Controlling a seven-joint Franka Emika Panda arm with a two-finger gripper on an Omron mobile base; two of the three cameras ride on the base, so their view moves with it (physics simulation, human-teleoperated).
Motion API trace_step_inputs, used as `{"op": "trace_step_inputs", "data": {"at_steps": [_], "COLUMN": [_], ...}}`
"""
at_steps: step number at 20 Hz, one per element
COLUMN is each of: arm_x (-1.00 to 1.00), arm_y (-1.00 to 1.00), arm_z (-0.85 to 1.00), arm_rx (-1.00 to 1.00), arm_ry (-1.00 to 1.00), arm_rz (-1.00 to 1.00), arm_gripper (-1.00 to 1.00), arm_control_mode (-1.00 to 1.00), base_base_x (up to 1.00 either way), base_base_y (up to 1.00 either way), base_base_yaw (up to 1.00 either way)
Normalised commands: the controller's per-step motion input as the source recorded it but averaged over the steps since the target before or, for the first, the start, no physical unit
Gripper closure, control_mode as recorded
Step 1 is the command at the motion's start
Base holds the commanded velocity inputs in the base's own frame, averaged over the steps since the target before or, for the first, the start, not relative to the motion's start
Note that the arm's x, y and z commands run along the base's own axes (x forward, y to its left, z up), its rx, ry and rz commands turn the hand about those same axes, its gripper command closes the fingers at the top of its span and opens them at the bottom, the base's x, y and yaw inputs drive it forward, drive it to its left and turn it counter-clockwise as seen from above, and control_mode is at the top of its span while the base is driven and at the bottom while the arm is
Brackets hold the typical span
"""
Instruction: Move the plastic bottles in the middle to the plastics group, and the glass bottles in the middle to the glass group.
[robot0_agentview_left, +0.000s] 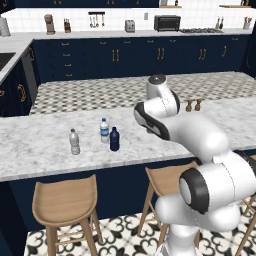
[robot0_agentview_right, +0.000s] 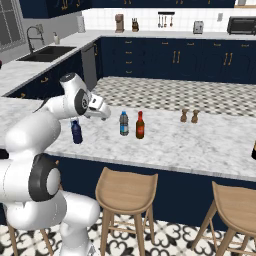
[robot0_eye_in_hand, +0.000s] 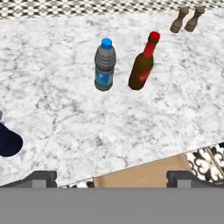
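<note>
A dark bottle with a blue cap (robot0_eye_in_hand: 105, 65) (robot0_agentview_right: 124, 123) and an amber-brown bottle with a red cap (robot0_eye_in_hand: 143, 70) (robot0_agentview_right: 140, 125) stand upright side by side on the marble counter (robot0_agentview_right: 200, 145). The navy bottle (robot0_agentview_left: 114, 139) (robot0_agentview_right: 76, 131) (robot0_eye_in_hand: 8, 141) stands next to the blue-capped water bottle (robot0_agentview_left: 104, 131), with the greyish water bottle (robot0_agentview_left: 74, 142) further left. Two small brown mills (robot0_agentview_right: 184, 116) (robot0_eye_in_hand: 179, 19) stand to the right. My gripper (robot0_eye_in_hand: 111, 177) (robot0_agentview_right: 103, 114) hovers open above the counter's near edge, between the navy bottle and the middle pair, holding nothing.
Wooden stools (robot0_agentview_left: 65, 197) (robot0_agentview_right: 127, 187) stand under the counter's front edge. Another dark bottle (robot0_agentview_right: 254, 150) shows at the far right of the counter. The back counter carries a toaster oven (robot0_agentview_left: 167, 22) and small appliances.
</note>
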Motion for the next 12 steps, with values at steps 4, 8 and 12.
{"op": "trace_step_inputs", "data": {"at_steps": [4,8,12], "arm_x": [0.22,0.54,0.58], "arm_y": [-0.38,-0.15,0.0], "arm_z": [-0.28,0.0,0.0], "arm_rx": [0.1,0.06,0.03], "arm_ry": [0.0,0.0,0.0], "arm_rz": [-0.2,-0.23,-0.25], "arm_gripper": [-1.0,-1.0,-1.0], "arm_control_mode": [-1.0,-1.0,-1.0], "base_base_x": [0.0,0.0,0.0], "base_base_y": [0.0,0.0,0.0], "base_base_yaw": [0.0,0.0,0.0]}}
